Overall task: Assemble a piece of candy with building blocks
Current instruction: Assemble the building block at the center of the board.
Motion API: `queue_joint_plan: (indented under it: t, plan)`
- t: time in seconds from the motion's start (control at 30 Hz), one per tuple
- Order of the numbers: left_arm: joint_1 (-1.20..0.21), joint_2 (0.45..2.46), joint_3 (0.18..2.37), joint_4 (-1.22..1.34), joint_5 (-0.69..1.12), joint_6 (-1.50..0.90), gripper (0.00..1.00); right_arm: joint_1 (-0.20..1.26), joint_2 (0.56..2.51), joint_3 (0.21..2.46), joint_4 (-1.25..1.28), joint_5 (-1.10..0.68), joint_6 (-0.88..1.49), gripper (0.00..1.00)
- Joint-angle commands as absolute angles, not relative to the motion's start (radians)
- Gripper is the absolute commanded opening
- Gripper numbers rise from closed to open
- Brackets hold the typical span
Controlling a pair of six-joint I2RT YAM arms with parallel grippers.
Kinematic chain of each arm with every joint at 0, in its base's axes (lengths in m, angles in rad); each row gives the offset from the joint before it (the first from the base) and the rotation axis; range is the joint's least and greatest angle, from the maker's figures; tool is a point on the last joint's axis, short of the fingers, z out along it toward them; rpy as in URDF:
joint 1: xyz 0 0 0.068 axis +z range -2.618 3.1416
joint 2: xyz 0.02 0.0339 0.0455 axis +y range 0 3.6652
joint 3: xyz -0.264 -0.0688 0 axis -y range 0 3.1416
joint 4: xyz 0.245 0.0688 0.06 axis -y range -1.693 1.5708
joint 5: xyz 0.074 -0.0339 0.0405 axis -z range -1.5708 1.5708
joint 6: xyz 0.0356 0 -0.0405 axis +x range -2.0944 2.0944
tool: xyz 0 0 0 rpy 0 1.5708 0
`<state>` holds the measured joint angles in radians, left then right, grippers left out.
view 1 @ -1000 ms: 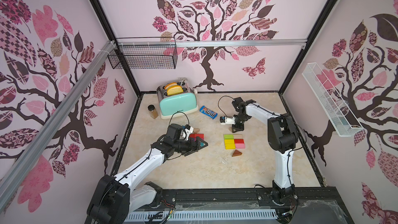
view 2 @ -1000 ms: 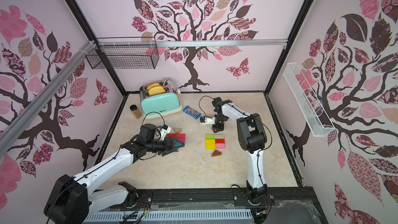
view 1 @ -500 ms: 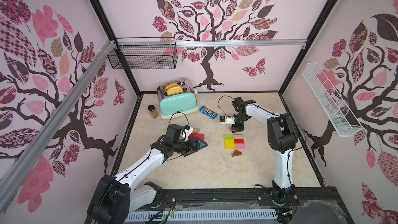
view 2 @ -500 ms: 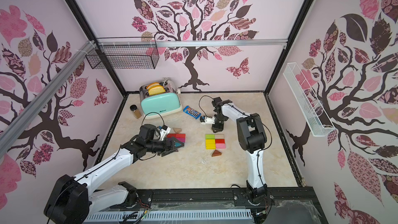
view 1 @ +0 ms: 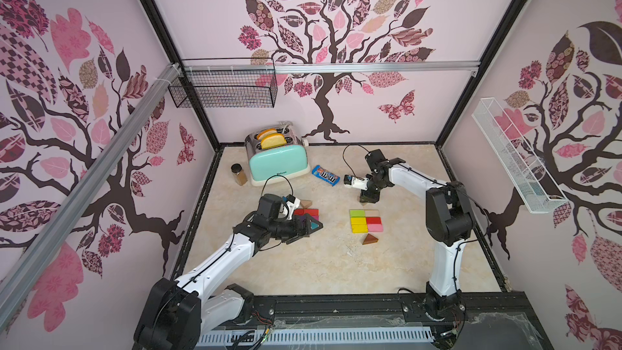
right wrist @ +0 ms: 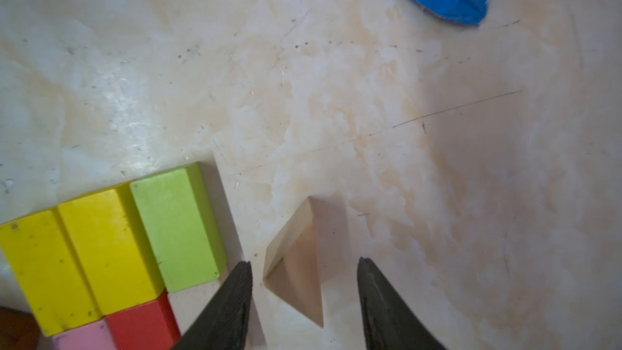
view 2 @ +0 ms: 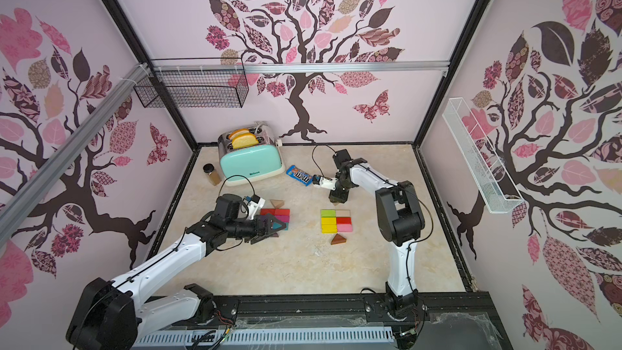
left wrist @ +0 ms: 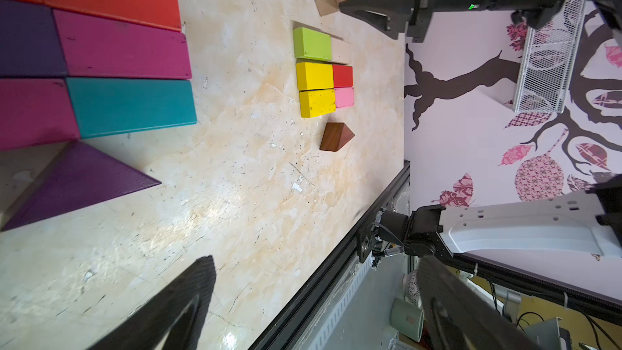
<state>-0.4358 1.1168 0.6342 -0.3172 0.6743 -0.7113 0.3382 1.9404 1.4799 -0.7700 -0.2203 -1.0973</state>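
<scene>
A rectangle of building blocks [view 1: 366, 221] lies mid-table: green [right wrist: 176, 227], tan, two yellow [left wrist: 314, 75], red and pink. A brown triangle [view 1: 370, 239] sits just in front of it. My right gripper [right wrist: 304, 262] points down at its far edge. It is open, and a tan triangle [right wrist: 292, 257] rests on the table between the jaws with a gap on each side. My left gripper [left wrist: 314, 260] hovers wide open and empty over a second group [view 1: 307, 213] of red, magenta, purple and teal blocks [left wrist: 131, 106] with a purple triangle [left wrist: 84, 183]. Another tan triangle [view 1: 305, 203] lies behind that group.
A mint toaster [view 1: 277, 163] with bread and a brown jar [view 1: 238, 174] stand at the back left. A blue M&M's packet [view 1: 325, 175] lies just behind the right gripper. A black wire basket [view 1: 223, 92] and a white rack [view 1: 515, 159] hang on the walls.
The right gripper's jaws have parted from the tan triangle, which now rests on the table. The right arm has shifted slightly.
</scene>
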Motion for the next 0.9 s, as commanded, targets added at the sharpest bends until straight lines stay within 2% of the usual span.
queue_joint_plan:
  t: [0.0, 0.1, 0.2, 0.47, 0.7, 0.87]
  plan:
    - [-0.425, 1.064, 0.712, -0.451, 0.589, -0.603, 0.98, 0.343, 1.789, 1.401, -0.637, -0.291, -1.005, 0.56]
    - [-0.422, 1.045, 0.778, -0.539, 0.495, -0.552, 0.98, 0.344, 1.678, 1.298, -0.554, -0.334, -0.935, 0.60]
    - [-0.420, 1.047, 0.817, -0.520, 0.485, -0.568, 0.98, 0.344, 1.652, 1.268, -0.495, -0.294, -0.880, 0.62]
    - [-0.420, 1.076, 0.874, -0.509, 0.500, -0.617, 0.98, 0.342, 1.904, 1.495, -0.569, 0.023, -0.840, 0.62]
    - [-0.419, 1.090, 0.879, -0.540, 0.476, -0.590, 0.98, 0.341, 2.044, 1.605, -0.576, 0.090, -0.792, 0.61]
    - [-0.419, 1.104, 0.868, -0.507, 0.493, -0.600, 0.98, 0.341, 2.068, 1.604, -0.588, 0.122, -0.812, 0.61]
